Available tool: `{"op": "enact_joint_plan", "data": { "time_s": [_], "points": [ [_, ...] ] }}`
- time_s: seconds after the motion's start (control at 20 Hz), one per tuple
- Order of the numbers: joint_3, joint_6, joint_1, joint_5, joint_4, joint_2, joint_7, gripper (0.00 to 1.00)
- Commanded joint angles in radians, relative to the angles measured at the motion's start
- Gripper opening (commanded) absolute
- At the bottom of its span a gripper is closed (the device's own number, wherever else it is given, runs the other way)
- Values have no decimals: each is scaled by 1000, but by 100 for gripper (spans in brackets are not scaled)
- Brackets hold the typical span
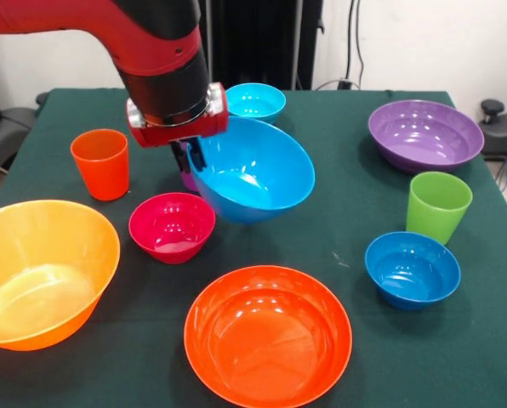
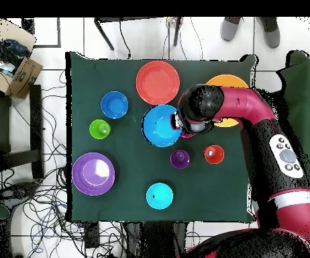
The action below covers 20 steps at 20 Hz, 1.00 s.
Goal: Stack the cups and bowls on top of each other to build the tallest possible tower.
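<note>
Gripping the tilted sky-blue bowl (image 1: pixel 255 174) by its rim, the gripper (image 1: pixel 190 160) holds it aloft — empty; no tower.

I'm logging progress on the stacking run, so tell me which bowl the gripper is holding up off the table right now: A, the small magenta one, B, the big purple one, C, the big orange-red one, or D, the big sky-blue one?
D: the gripper is clamped on the rim of the sky-blue bowl, which hangs tilted above the cloth; the other three bowls sit on the table.
</note>
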State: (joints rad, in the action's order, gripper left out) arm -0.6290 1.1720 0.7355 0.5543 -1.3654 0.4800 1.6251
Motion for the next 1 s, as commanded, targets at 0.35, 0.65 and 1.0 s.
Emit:
{"op": "enact_joint_plan", "data": {
  "time_s": [0.35,0.65,1.0],
  "points": [
    [-29,-14,-59,87,-111,37,-251,0],
    [-25,-21,-61,104,-120,42,-257,0],
    [-24,-10,-58,128,-117,44,-276,0]
  ]
}}
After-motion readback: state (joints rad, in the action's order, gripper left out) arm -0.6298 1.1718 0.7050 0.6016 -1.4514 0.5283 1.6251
